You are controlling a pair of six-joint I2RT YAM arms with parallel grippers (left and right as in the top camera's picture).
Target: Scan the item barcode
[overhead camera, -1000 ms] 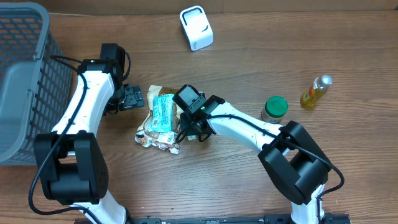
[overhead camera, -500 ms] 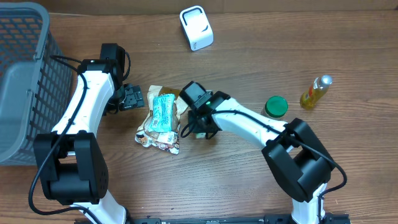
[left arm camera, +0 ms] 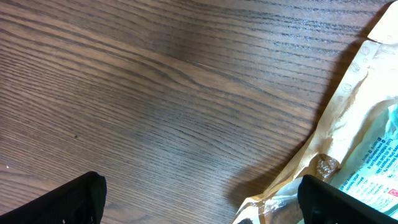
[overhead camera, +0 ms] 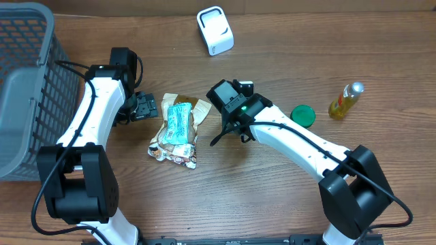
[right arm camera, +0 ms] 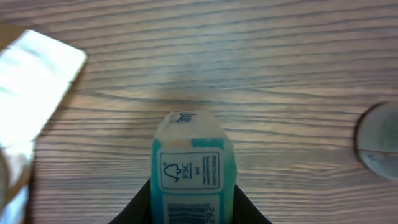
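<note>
Firmly, the right jaws pinch a boxy teal carton (right arm camera: 193, 168); the left jaws gape wide over the wood-grain table (left arm camera: 155, 93).

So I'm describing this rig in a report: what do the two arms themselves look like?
The left arm and right arm both have smooth white link shells between chunky black joint housings. Thin black cables loop along the outside of each. The wrists end in black camera blocks and black jaws. A small green light glows on the right wrist.
</note>
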